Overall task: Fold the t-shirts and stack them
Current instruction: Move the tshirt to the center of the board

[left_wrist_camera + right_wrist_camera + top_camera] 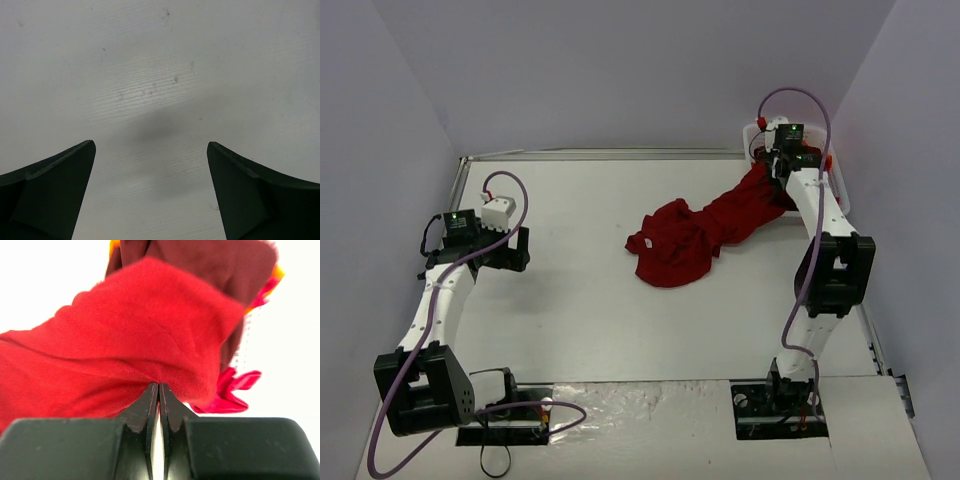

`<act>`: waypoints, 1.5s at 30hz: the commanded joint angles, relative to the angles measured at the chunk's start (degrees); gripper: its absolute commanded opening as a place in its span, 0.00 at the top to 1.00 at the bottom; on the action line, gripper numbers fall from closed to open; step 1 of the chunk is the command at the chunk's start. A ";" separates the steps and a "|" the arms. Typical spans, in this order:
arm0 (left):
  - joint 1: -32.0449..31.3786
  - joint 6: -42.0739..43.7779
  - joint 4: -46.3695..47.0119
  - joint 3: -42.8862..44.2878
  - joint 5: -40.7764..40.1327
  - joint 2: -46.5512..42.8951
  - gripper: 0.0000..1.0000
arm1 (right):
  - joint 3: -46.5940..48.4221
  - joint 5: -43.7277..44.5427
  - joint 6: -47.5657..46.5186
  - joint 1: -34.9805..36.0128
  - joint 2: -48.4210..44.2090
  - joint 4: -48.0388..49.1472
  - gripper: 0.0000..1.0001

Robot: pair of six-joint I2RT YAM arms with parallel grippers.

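While the left pincer [150, 143] hangs spread above the table [150, 60], the right pincer [158, 385] pinches a red t-shirt [125, 330].

1. The desk [590, 320] is white, with a metal rail along its far edge.
2. Under the left hand [505, 255] its surface shows faint scuffs and a soft shadow.
3. A red shirt [675, 245] lies crumpled on it, left of and nearer than the right hand [158, 386], with one end rising to that hand.
4. A white basket [754, 133] sits at the far right corner, behind the right hand.
5. A crinkled sheet [640, 400] covers the near edge, well short of both hands.
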 commanded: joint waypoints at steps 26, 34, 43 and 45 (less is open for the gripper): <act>0.48 0.95 -0.11 2.94 -0.67 -1.07 0.06 | 6.52 -13.61 -7.63 33.38 -9.25 -10.97 1.00; 0.39 1.04 -0.38 3.03 -0.85 -0.99 0.06 | 14.42 -11.96 -6.58 34.88 -1.80 -11.06 1.00; 0.39 0.60 -0.55 3.64 -2.51 -0.99 0.06 | 34.70 -12.29 -3.85 35.93 13.05 -11.15 1.00; 0.30 0.69 -0.73 3.64 -2.78 -1.07 0.06 | 37.89 -13.43 -4.11 36.28 15.88 -11.15 1.00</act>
